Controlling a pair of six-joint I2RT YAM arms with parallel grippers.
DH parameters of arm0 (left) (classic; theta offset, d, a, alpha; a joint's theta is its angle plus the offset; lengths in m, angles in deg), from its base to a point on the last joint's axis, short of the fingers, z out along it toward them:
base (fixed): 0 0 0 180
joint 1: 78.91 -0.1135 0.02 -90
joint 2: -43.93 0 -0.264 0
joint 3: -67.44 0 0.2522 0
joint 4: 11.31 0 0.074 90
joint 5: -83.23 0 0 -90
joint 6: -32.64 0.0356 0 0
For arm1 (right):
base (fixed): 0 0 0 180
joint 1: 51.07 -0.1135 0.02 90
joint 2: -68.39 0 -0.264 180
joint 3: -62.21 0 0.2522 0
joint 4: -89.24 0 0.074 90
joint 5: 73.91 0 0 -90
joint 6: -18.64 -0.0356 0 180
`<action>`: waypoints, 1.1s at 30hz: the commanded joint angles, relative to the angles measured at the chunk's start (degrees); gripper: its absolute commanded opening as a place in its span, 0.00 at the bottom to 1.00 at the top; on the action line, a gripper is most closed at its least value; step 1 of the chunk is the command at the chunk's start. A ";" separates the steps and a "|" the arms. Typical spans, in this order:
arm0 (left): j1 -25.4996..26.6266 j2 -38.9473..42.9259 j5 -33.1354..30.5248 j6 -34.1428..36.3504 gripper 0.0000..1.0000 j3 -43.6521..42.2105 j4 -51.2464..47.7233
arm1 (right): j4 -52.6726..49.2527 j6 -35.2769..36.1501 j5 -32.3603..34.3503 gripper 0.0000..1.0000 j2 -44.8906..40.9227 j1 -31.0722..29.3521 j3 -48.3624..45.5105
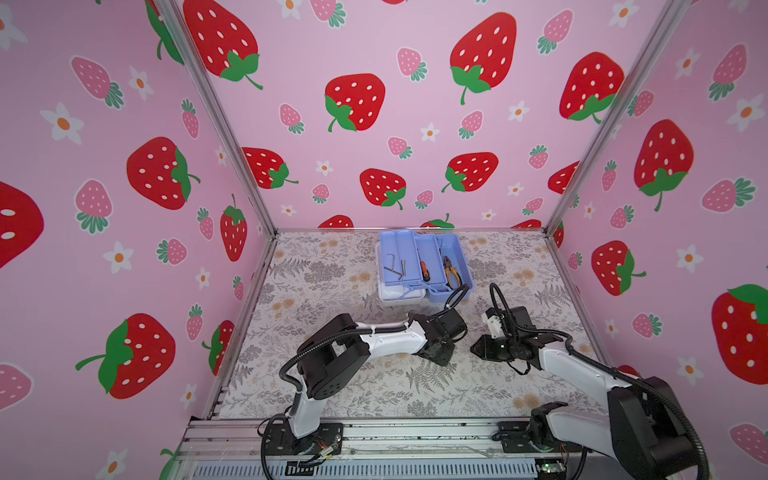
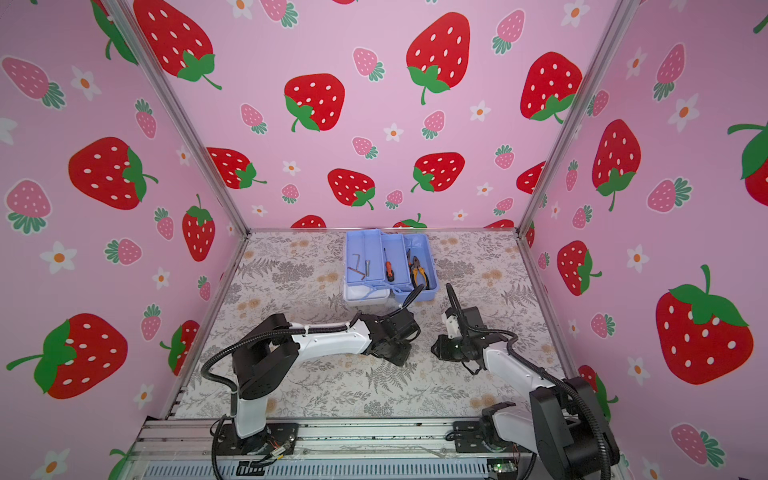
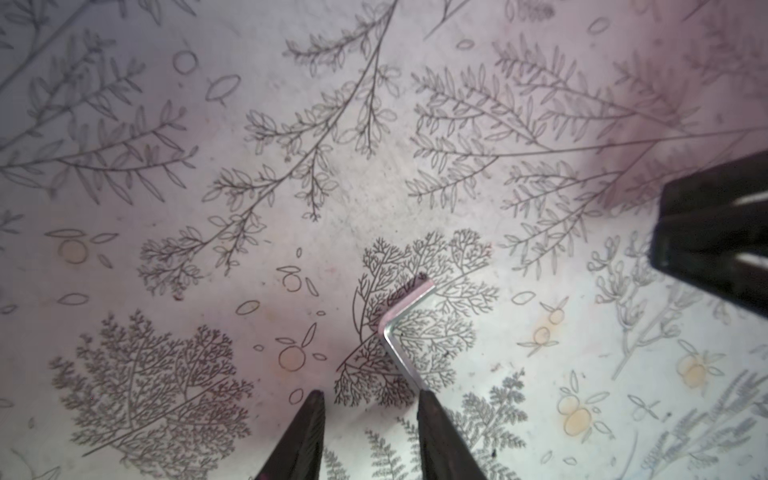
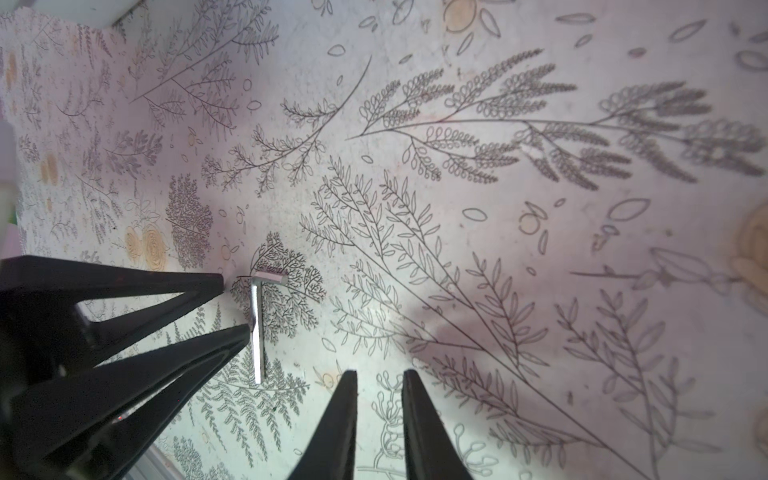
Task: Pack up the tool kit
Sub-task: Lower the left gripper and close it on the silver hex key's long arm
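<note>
The tool kit (image 1: 453, 246) stands open at the far middle of the surface (image 1: 332, 291), its blue trays fanned out. They already hold two hex keys (image 1: 392, 266), a screwdriver (image 1: 424, 270) and pliers (image 1: 451, 272). One loose hex key (image 3: 400, 353) lies flat on the surface nearer in, between the two arms, so the step in hand looks to be collecting this last piece. The left pincer (image 3: 370, 395) is low over it and partly open. One fingertip touches the key's long shaft, but the key is not clamped. The right pincer (image 4: 380, 374) hovers just beside, its jaws only narrowly parted and empty. The next move probably calls for shifting the left pincer so the shaft sits between both fingers, closing on it, then lifting and carrying it far to the left tray.
</note>
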 commanded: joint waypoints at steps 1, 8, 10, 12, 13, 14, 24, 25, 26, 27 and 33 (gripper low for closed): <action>-0.03 -1.14 -1.08 -1.27 0.41 2.61 -2.11 | 0.09 1.23 -0.75 0.24 -0.93 0.47 -0.98; 0.02 -0.85 0.71 -2.78 0.41 2.08 -0.57 | 0.75 1.14 -1.19 0.26 -1.29 0.46 -1.65; -0.02 -0.05 1.48 -3.18 0.41 1.30 0.83 | 1.07 1.15 -1.34 0.27 -1.53 0.47 -1.81; -0.02 0.08 1.54 -3.72 0.42 1.44 0.90 | 1.92 0.87 -1.66 0.29 -1.40 0.47 -2.08; -0.02 -0.04 1.31 -3.99 0.42 1.51 0.75 | 2.55 0.39 -1.78 0.29 -1.10 0.46 -2.12; 0.01 -0.41 1.12 -4.40 0.42 1.66 0.75 | 3.79 -0.54 -2.24 0.29 -0.71 0.44 -2.02; -0.03 -3.93 -1.45 -9.75 0.37 4.77 -3.39 | 17.67 -4.66 -0.86 0.28 6.57 0.43 1.21; -0.09 -4.20 -1.52 -10.09 0.37 5.12 -3.94 | 18.24 -4.27 -0.77 0.28 7.17 0.46 1.35; -0.05 -4.64 -1.70 -10.57 0.36 5.54 -4.57 | 18.93 -3.88 -0.75 0.28 7.88 0.47 1.29; -0.09 -5.01 -1.71 -11.11 0.36 5.95 -5.12 | 19.33 -3.63 -0.58 0.28 8.60 0.47 1.19; 0.02 -7.17 -1.76 -14.82 0.29 7.32 -6.85 | 24.24 -5.35 -5.01 0.28 10.91 0.38 -1.47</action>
